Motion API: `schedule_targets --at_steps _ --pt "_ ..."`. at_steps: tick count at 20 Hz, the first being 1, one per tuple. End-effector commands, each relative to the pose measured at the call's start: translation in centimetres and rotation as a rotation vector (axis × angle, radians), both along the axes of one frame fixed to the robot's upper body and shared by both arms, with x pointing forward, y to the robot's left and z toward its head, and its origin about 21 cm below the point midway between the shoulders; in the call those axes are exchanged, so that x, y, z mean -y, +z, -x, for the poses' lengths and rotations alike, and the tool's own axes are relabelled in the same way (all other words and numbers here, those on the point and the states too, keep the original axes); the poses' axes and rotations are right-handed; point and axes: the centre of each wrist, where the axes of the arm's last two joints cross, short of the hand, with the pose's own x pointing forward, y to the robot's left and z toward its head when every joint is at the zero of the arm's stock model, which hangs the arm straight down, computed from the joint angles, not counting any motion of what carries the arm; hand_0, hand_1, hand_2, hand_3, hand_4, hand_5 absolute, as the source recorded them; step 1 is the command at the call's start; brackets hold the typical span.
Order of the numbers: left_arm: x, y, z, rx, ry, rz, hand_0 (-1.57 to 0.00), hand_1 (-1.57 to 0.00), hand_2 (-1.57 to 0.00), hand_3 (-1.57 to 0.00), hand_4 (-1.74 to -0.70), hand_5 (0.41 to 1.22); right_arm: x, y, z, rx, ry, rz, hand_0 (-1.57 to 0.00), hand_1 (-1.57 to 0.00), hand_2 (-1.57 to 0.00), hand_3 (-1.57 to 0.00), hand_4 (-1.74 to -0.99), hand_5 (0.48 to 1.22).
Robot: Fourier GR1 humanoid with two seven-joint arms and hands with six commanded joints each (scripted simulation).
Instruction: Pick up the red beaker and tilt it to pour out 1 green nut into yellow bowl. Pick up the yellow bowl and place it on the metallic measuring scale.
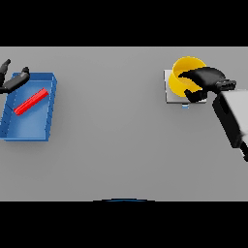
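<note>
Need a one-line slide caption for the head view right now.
Right hand grips the round yellow bowl sitting on the flat metallic scale; left hand hovers open by the blue tray holding a red beaker.

The robot's right arm, a white and grey limb, comes in from the right edge of the head view and slants up and to the left. Its dark right hand [206, 80] sits at the end, fingers and thumb curled round the near rim of the round yellow bowl [186, 68], the wrist bent over that rim. The dark left hand [13, 80] shows at the far left edge, upper part of the view, with fingers spread and relaxed, holding nothing.
</note>
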Motion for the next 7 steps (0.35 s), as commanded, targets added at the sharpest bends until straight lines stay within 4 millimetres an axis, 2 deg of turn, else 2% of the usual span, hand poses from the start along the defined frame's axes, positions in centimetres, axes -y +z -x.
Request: schedule_targets --at_steps 1,7 --pt "-0.14 -0.01 0.06 0.006 -0.001 -0.004 0.0 0.0 0.0 0.0 -0.83 0.75 0.03 0.02 -0.07 0.0 0.005 0.011 -0.25 -0.24 -0.19 -0.16 -1.448 0.824" --pt "-0.08 0.45 0.21 0.013 -0.005 -0.005 0.0 0.0 0.0 0.0 -0.83 0.76 -0.22 0.26 0.0 -0.031 0.0 0.052 -0.06 -0.06 -0.05 -0.04 -1.39 0.779"
